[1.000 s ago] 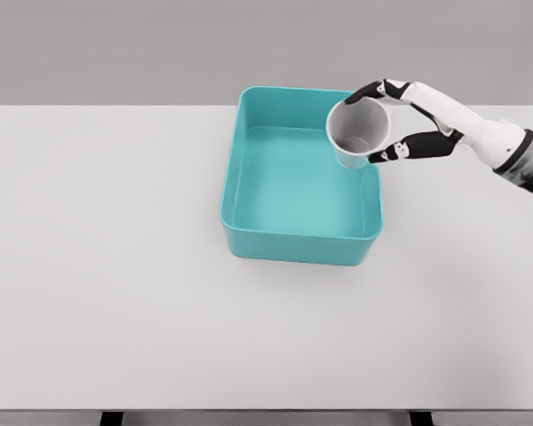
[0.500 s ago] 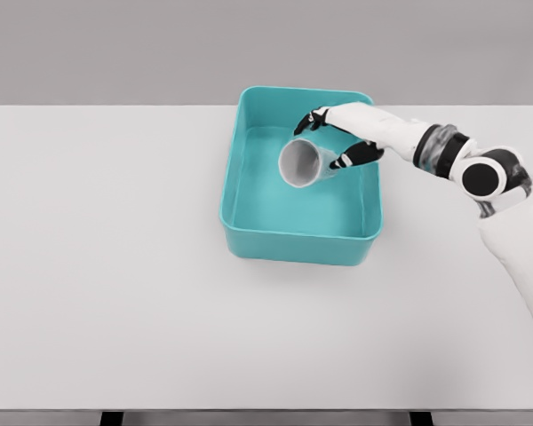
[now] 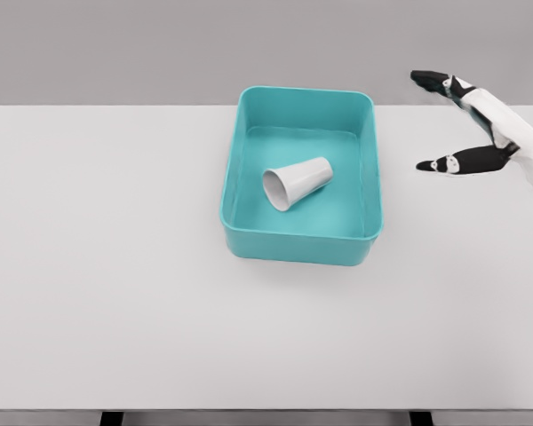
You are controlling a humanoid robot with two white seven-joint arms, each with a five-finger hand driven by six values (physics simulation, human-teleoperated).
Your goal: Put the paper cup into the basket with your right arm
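Fingers [image 3: 444, 164] of the right hand [image 3: 475, 124] are spread wide apart and hold nothing; the thumb and the upper fingers form an open fork with clear air between them. This hand hangs above the table [image 3: 107, 266] near its far right corner, well apart from the basket [image 3: 298, 248]. No left arm shows in the head view.

The paper cup [image 3: 298, 182] lies on its side on the floor of the basket, roughly central, mouth toward the near left and base toward the far right. It touches no wall that can be seen. The basket stands on the table toward the far edge, slightly right of the middle.

Judged from this layout, placement is complete and the step in hand is withdrawal of the arm. Recommended practice:

1. Keep the fingers apart until the hand is clear of the table, so nothing is snagged.
2. Route the arm outward over the right edge, away from the basket rim. Contact with the rim could shift the basket or set the cup rolling.
3. Do not re-enter the basket to right the cup; the task asks only that it be inside.
4. Confirm that the cup is at rest. A cup on its side may roll in an arc, but the walls should contain it.
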